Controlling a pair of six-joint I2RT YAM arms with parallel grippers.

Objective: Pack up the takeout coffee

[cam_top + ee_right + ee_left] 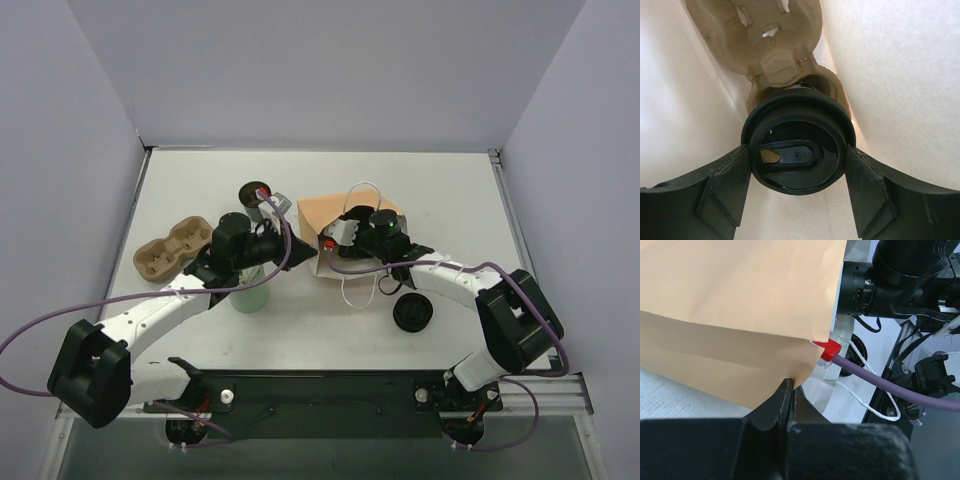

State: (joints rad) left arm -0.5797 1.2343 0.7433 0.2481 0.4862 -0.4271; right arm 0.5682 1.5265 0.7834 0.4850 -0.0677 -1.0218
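The takeout coffee [795, 112], a round black cup with a black lid on it, sits between the fingers of my right gripper [797, 150], which is shut on its sides. Both are inside the paper bag [322, 212], whose pale inner walls [890, 75] surround them. The cup stands at a slot of a cardboard carrier [765, 35] deeper in the bag. My left gripper [790, 385] is shut on the bag's brown edge [730, 305] at the mouth. In the top view the left gripper [285, 207] is at the bag's left corner.
A green cup [250, 295] stands under the left arm. A second cardboard carrier [172, 250] lies at the left. A black cup with a brown inside [255, 192] stands behind the left gripper. A flat black lid [412, 313] lies near the right arm. The bag's white handle [358, 290] trails forward.
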